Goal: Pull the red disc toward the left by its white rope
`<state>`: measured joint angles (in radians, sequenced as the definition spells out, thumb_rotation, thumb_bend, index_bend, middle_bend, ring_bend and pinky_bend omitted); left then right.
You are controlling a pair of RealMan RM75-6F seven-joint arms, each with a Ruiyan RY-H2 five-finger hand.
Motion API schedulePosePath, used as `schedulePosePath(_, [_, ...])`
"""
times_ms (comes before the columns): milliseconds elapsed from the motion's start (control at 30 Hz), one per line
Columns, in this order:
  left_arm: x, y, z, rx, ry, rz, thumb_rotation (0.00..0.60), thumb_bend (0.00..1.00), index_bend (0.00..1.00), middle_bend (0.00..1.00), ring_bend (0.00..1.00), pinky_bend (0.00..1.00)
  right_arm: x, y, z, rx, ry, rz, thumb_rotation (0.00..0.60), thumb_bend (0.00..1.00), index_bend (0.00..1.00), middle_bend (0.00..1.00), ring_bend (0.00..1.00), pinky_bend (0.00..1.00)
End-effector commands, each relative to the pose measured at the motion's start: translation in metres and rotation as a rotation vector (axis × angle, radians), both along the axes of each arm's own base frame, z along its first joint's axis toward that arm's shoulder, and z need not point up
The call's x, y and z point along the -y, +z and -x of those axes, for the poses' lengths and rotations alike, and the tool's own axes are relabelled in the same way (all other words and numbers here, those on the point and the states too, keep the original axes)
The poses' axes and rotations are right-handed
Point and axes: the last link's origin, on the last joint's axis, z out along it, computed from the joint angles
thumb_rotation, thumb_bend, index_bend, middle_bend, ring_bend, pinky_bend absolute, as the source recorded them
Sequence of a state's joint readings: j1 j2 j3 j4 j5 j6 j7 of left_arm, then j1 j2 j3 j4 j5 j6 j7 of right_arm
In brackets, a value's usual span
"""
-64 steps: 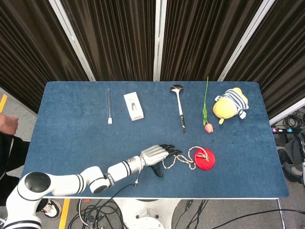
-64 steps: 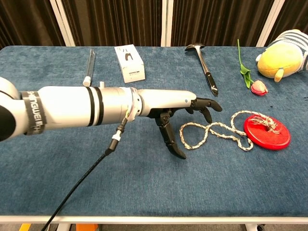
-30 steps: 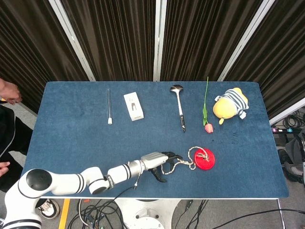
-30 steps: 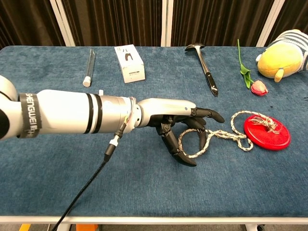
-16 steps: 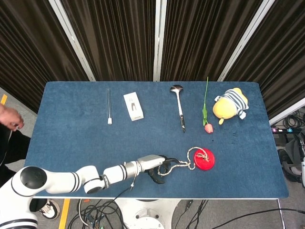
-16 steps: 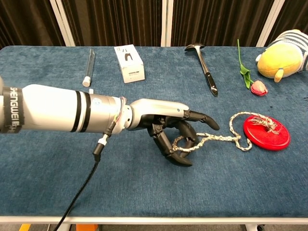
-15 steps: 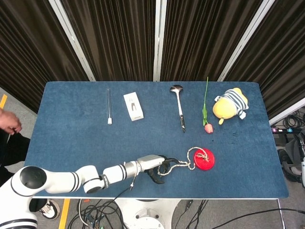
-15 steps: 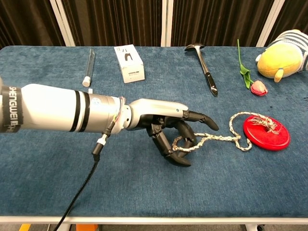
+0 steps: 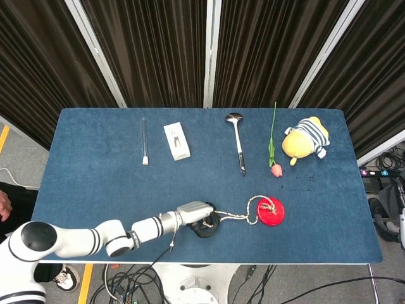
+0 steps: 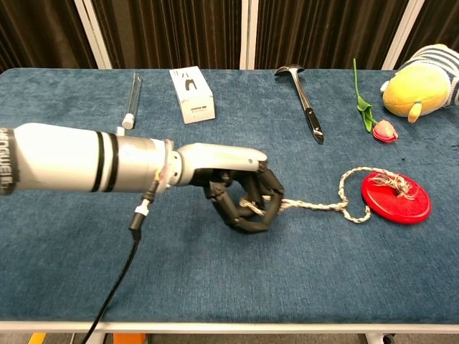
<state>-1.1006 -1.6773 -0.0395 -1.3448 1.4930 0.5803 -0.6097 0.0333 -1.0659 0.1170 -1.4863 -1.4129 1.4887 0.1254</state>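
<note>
The red disc (image 9: 271, 212) (image 10: 395, 198) lies flat on the blue table near the front right. Its white rope (image 9: 239, 216) (image 10: 323, 204) runs leftward from the disc, with a loop close to the disc and a nearly straight stretch toward my left hand. My left hand (image 9: 201, 222) (image 10: 240, 193) rests low on the cloth with its dark fingers curled around the rope's free end, gripping it. My right hand shows in neither view.
Along the far side lie a glass tube (image 9: 145, 141), a white box (image 9: 177, 140), a metal ladle (image 9: 238, 139), a tulip (image 9: 274, 149) and a yellow plush toy (image 9: 306, 137). A black cable (image 10: 115, 279) hangs from my left forearm over the front edge.
My left hand's fingers have curled in around the rope and the hand has drawn leftward. The rope has straightened out near the hand; the disc has barely shifted.
</note>
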Motion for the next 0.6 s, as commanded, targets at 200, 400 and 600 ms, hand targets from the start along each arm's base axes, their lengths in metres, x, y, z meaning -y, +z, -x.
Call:
schedulePosePath(200, [-0.015, 0.064, 0.042, -0.045, -0.033, -0.290, 0.600, 0.40, 0.75, 0.85, 0.60, 0.68, 0.001, -0.002, -0.001, -0.001, 0.001, -0.007, 0.600, 0.25, 0.00, 0.00, 0.00, 0.00])
schedulePosePath(400, [-0.019, 0.112, 0.080, -0.121, 0.017, -0.466, 0.600, 0.40, 0.76, 0.85, 0.61, 0.69, 0.003, -0.004, -0.003, -0.002, 0.007, -0.011, 0.600, 0.25, 0.00, 0.00, 0.00, 0.00])
schedulePosePath(600, [-0.009, 0.157, 0.124, -0.194, 0.113, -0.568, 0.600, 0.40, 0.76, 0.85, 0.61, 0.69, 0.003, -0.005, -0.005, -0.004, 0.010, -0.014, 0.600, 0.25, 0.00, 0.00, 0.00, 0.00])
